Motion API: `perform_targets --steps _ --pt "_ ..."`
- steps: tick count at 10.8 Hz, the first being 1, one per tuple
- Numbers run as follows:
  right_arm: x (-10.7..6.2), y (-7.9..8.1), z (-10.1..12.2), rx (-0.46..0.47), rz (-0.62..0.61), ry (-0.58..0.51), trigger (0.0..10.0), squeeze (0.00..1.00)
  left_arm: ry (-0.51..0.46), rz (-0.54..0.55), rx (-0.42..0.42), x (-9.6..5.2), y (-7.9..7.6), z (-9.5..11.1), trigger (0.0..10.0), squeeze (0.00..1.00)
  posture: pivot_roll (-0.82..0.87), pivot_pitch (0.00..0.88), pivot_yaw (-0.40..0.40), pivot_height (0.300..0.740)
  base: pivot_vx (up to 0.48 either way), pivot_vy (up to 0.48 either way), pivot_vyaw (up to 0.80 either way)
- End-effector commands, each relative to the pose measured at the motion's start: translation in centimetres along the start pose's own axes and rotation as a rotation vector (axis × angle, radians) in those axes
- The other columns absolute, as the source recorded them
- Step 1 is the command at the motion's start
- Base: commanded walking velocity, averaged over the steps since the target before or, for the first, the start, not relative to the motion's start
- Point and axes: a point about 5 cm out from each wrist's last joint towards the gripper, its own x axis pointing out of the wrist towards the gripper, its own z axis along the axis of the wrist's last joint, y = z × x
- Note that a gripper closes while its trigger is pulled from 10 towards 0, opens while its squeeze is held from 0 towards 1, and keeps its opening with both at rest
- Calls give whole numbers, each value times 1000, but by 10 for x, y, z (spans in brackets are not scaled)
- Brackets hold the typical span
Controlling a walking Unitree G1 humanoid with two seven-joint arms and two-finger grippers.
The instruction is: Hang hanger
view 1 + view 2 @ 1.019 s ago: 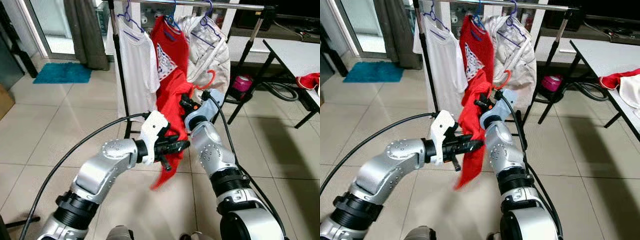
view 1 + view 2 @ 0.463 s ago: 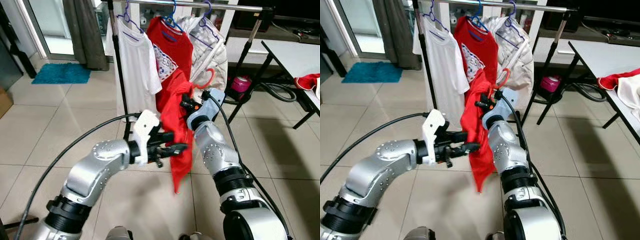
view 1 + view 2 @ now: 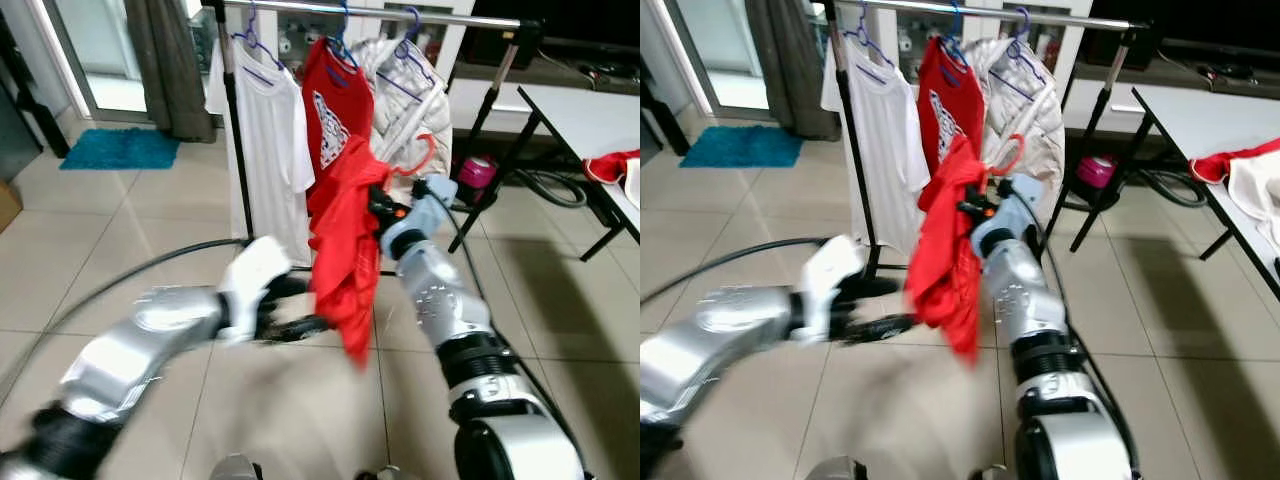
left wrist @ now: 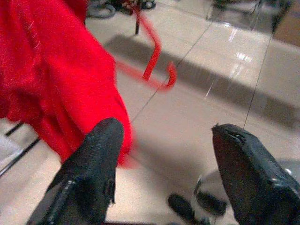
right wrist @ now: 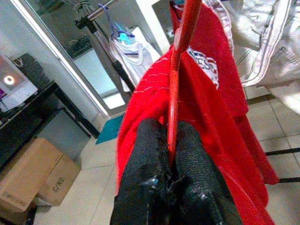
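You are at the carrying step: your right gripper (image 5: pixel 169 154) is clenched on the thin stem of the red plastic hanger (image 3: pixel 420 158), holding it up in front of the silver metal clothes rail (image 3: pixel 380 13), which lies at about twelve o'clock from it and well above. The hook curves up at one o'clock of your right wrist, not yet over the rail. A soft, crumpled red cloth garment (image 3: pixel 345 240) droops from the hanger in loose folds. Your left gripper (image 4: pixel 164 154), blurred in the head views, has its fingers spread wide and grasps nothing, just beside the garment's lower hem at about eight o'clock. Next, I judge, you must raise the hook above the rail and lower it into a gap near the hanging white cotton T-shirt (image 3: pixel 270 130), red printed shirt (image 3: pixel 335 110) and quilted white jacket (image 3: pixel 410 110).
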Motion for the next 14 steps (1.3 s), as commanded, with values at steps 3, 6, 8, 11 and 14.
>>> perform_targets --steps 3,6,8,11,14 --pt "0 -2 33 -60 62 -94 10000 0 -40 -61 6 -22 -9 3 10000 1000 24 0 -54 740 0 0 0" --pt "-7 -7 50 -104 144 -118 10000 0 -27 80 -18 -40 2 -9 10000 1000 15 0 -52 740 0 0 0" --pt "-16 -3 62 -142 242 -107 10000 0 -101 396 15 -53 40 0 10000 1000 10 0 -53 740 0 0 0" --pt "-36 10 80 -132 419 -84 10000 0 -282 602 44 -65 69 11 10000 1000 -15 0 -45 740 0 0 0" --pt "-58 16 81 -142 515 0 10000 0 -271 522 27 -56 78 -4 10000 0 -16 0 -50 740 0 0 0"
